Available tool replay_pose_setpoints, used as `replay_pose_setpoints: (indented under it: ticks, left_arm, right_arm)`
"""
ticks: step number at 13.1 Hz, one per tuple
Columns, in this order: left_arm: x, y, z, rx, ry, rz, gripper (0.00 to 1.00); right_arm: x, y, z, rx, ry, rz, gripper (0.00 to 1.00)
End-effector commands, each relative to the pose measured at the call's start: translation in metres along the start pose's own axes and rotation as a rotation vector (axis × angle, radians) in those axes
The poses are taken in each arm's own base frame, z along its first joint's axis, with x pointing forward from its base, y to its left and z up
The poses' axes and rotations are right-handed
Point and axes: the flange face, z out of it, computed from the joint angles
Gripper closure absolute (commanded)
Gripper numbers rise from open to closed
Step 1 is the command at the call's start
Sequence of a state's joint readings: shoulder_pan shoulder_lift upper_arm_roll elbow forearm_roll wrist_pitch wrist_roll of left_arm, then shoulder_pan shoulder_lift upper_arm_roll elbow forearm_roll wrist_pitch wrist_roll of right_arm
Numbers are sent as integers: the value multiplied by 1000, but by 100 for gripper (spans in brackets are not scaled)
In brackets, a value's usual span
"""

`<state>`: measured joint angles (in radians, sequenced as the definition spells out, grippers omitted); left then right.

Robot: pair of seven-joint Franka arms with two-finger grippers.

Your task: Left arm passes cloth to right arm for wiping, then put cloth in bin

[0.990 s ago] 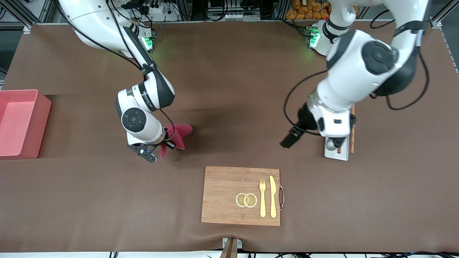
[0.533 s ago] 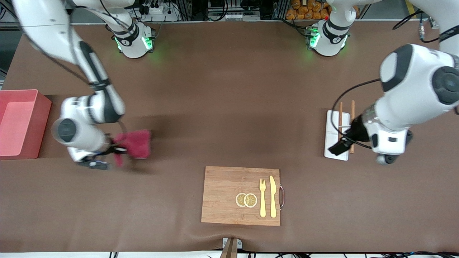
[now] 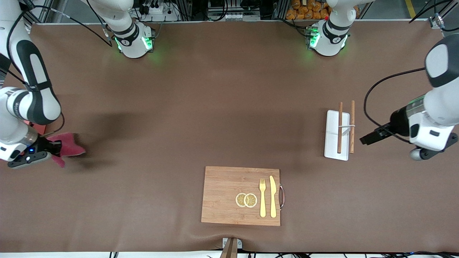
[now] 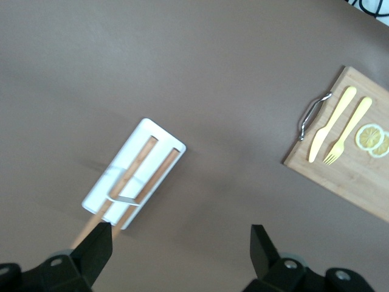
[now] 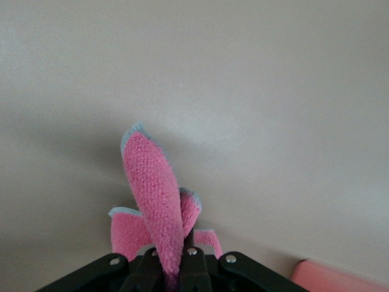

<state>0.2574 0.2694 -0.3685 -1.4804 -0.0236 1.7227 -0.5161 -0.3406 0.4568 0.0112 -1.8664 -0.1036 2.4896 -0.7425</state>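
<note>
A brown mat (image 3: 222, 107) is spread over the whole table. Along the top of the front view, aluminium framing (image 3: 193, 9) is crossed by cables (image 3: 229, 16), and orange-yellow packets (image 3: 308, 9), possibly snacks, are stacked there. Soft shadows are cast on the mat.

Robotics lab: aluminium framing (image 3: 50, 14), cabling (image 3: 229, 10), brown-covered table (image 3: 229, 107).

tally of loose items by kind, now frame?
Cloth: 1, in the right gripper
Bin: 1, mostly hidden
Cutting board: 1
Lemon slices: 2
Fork: 1
Knife: 1
Tray: 1
Chopsticks: 2
Total: 10
</note>
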Motion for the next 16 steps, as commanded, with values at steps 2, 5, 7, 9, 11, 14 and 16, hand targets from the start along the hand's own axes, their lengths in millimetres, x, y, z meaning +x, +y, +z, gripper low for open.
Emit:
replay_pose_setpoints:
  ticks: [2,5,7,9,11,14,16]
  left_arm:
    - [-17,-11,-19,59,-1,152,0]
    - [-50,-11,-36,119,16,236,0]
    - [-73,-21,-45,123,11,334,0]
    - [-93,-30,-56,134,-24,415,0]
    - [-110,-34,-63,150,-83,512,0]
    - [-113,-33,-74,155,-59,525,0]
    - [-117,-25,-92,233,8,534,0]
  right_arm:
    - [25,-25,-8,-36,-12,-95,100]
    - [56,-127,26,42,-42,120,100]
    - [90,-193,24,55,-52,231,100]
    - [124,-270,14,61,-62,369,100]
    - [159,-370,-5,69,-40,536,100]
    - [183,-405,-33,135,-25,648,100]
    - [190,-386,-71,136,-58,672,100]
